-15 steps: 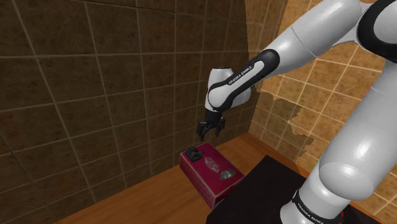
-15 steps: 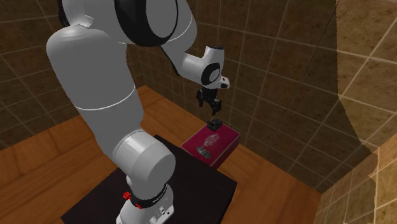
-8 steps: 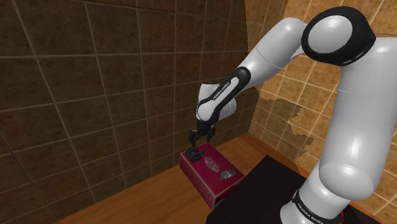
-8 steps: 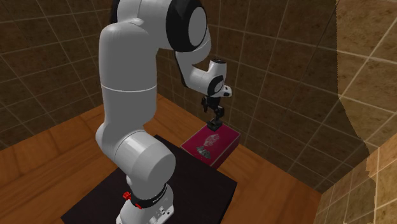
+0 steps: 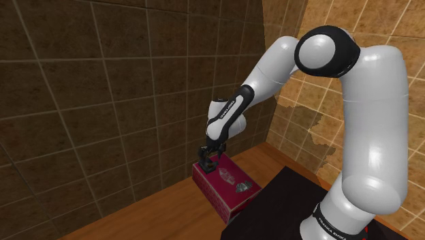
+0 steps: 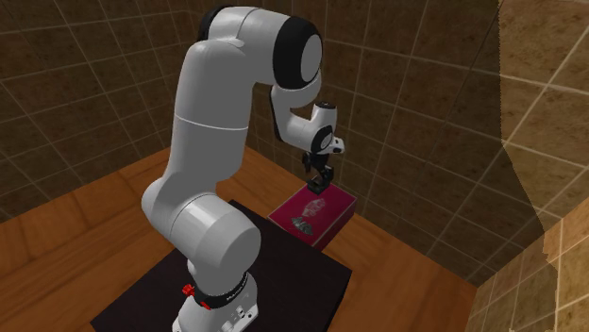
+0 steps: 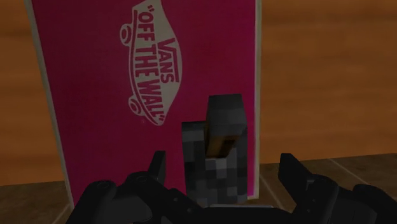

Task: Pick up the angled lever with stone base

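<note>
Lower than a second earlier, the gripper (image 7: 224, 168) had dropped from well above the magenta box (image 7: 83, 95) to straddle the angled lever (image 7: 213, 159), and the arm's elbow had swung into the shoulder view. The lever stood on the box's lid, at the end nearest the tiled wall (image 5: 102, 102). Its mottled grey stone base sat between my fingers (image 7: 157, 168) and its dark handle leaned away beside the printed logo (image 7: 149, 63).

The fingers stood apart. As far as I could judge, neither touched the base, and one sat closer than the other. To grasp well, I reckoned I should centre the base between them and ease a little lower. That way they would catch the stone block rather than the slanted handle, and then I could close gently.

The hand cut off the foot of the base in the wrist view. From both outside cameras the gripper hid most of the lever, so I couldn't tell how much height remained. A small grey object (image 5: 241, 185) lay further along the lid, apart.
</note>
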